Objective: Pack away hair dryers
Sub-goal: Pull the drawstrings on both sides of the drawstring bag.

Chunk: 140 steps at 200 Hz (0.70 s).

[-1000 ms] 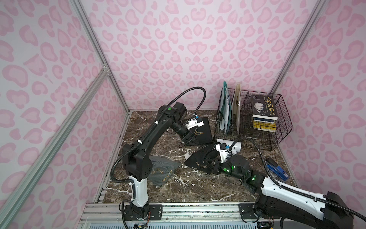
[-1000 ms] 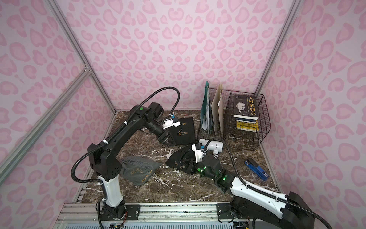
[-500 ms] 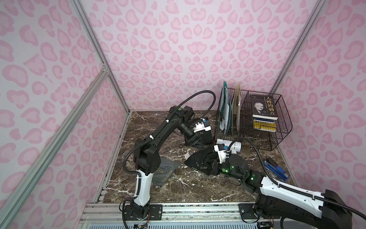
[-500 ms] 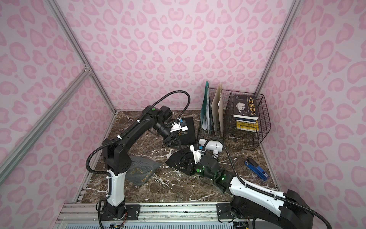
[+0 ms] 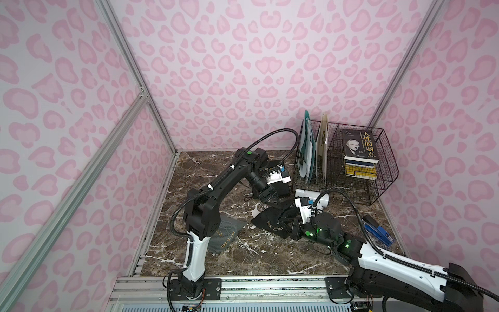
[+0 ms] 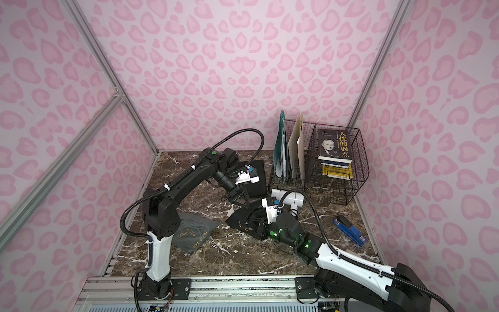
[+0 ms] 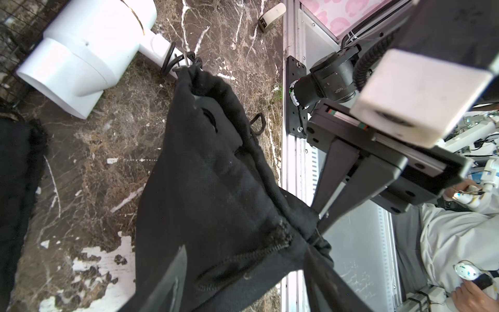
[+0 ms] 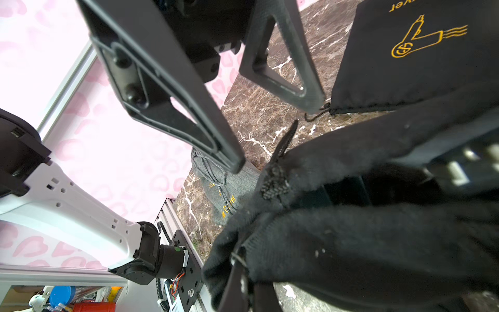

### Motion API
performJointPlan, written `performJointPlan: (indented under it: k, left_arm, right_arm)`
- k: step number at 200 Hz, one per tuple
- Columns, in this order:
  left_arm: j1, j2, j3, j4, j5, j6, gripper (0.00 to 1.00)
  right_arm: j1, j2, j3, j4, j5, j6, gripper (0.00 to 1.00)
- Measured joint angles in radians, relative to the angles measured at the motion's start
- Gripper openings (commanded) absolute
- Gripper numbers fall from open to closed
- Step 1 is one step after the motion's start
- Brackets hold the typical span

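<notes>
I'm holding my left gripper (image 8: 274, 135) spread wide and angling downward; my right gripper (image 7: 315, 231) is seemingly pinching fully shut, well above the table.

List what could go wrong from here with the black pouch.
The right gripper pinches only the rim of the black fabric drawstring pouch; a tug from the open left gripper could pull it free. The coiled black cord of the white plastic hair dryer lies at the pouch mouth and may snag.

Walls (image 5: 243, 67) pink w/ heart-ish blotches, tabletop (image 5: 270, 256) brown marble, white veins. Hair dryer (image 5: 303, 193) white; black pouch (image 5: 266, 220) & grey pouch (image 5: 228, 232), gold print.
</notes>
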Motion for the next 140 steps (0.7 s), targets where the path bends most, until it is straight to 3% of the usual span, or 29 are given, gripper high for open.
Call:
performJointPlan:
  k: [29, 114, 140]
  left_arm:
    - [0.000, 0.008, -0.001, 0.005, -0.006, -0.004, 0.67]
    - [-0.002, -0.068, -0.144, -0.016, 0.001, 0.032, 0.36]
    - [-0.002, -0.075, -0.144, 0.015, -0.003, 0.003, 0.22]
  right_arm:
    - [0.000, -0.002, 0.000, -0.001, 0.001, 0.000, 0.00]
    - [0.000, -0.009, -0.010, -0.001, 0.017, 0.000, 0.00]
    - [0.000, -0.009, -0.010, -0.001, 0.022, 0.000, 0.00]
